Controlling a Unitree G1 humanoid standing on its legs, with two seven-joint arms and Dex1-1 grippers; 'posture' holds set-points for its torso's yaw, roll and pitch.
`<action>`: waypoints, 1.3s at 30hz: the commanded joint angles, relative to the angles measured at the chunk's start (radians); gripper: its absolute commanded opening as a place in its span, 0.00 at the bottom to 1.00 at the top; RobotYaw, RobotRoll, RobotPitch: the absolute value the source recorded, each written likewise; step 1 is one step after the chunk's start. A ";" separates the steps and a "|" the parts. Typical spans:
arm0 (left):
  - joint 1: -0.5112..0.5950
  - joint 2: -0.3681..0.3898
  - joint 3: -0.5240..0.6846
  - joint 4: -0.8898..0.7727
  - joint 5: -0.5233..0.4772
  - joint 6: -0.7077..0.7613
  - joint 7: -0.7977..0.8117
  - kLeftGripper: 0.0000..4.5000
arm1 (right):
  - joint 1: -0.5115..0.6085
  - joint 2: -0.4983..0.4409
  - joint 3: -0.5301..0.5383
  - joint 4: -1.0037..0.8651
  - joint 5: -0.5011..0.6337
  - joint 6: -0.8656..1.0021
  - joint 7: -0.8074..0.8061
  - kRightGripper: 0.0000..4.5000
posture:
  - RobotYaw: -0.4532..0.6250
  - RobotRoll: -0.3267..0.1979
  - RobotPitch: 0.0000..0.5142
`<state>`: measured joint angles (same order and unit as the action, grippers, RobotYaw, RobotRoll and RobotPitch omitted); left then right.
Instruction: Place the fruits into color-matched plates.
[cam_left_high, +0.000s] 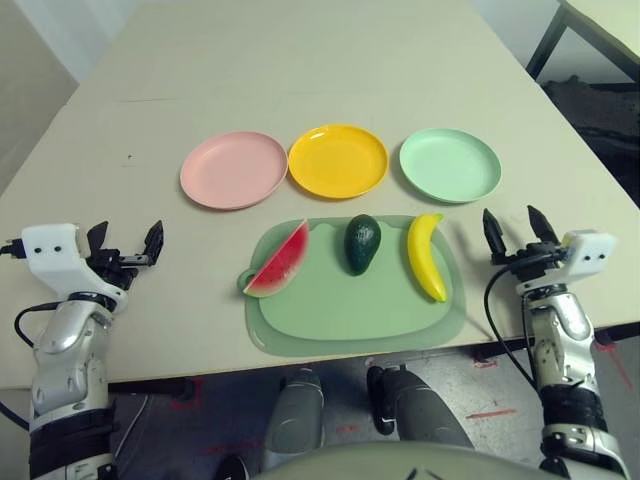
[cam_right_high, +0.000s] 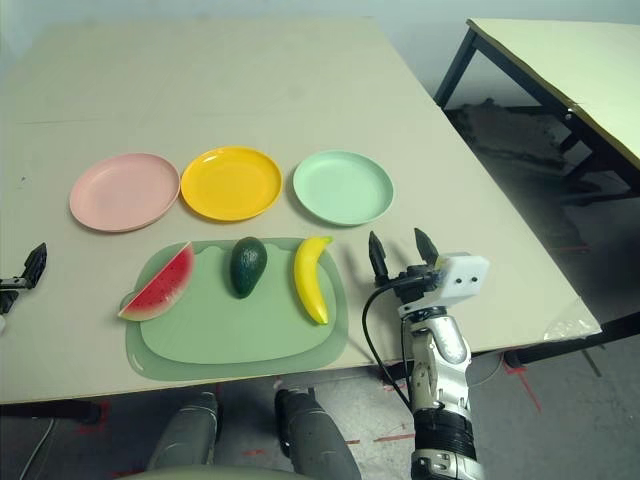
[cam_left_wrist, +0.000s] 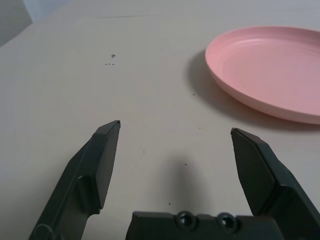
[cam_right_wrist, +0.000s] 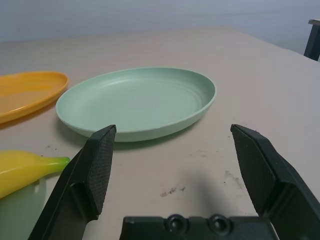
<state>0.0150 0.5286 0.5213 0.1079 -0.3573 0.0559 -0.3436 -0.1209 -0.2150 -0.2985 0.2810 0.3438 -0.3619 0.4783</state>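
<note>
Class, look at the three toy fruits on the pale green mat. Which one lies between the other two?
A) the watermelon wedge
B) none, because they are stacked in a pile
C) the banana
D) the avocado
D: the dark green toy avocado lies in the middle of the row, with the toy watermelon wedge to its left and the yellow toy banana to its right.

Your two silver forearms reach forward, one at each side, your left pincer (cam_left_high: 126, 236) and your right pincer (cam_left_high: 511, 222) each empty with two black fingers spread wide apart, and a white housing (cam_left_high: 57, 257) sits at your left wrist.
</note>
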 joint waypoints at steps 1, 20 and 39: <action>-0.009 -0.020 -0.009 -0.005 0.008 -0.012 0.013 1.00 | 0.000 -0.012 0.003 -0.003 -0.007 -0.010 -0.004 0.99 | 0.56 0.62 0.30; -0.010 0.012 -0.027 -0.044 -0.115 -0.016 -0.218 1.00 | 0.077 -0.167 0.008 -0.192 0.082 0.150 0.120 0.99 | 0.48 0.62 0.34; -0.049 0.557 -0.187 -0.261 -0.286 0.144 -1.083 1.00 | -0.508 -0.663 0.554 -0.238 -0.226 0.174 0.883 0.99 | 0.46 0.62 0.30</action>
<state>-0.0282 1.0710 0.3556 -0.1241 -0.6590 0.1859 -1.4134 -0.6018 -0.8898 0.2089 0.0099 0.1437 -0.1475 1.2951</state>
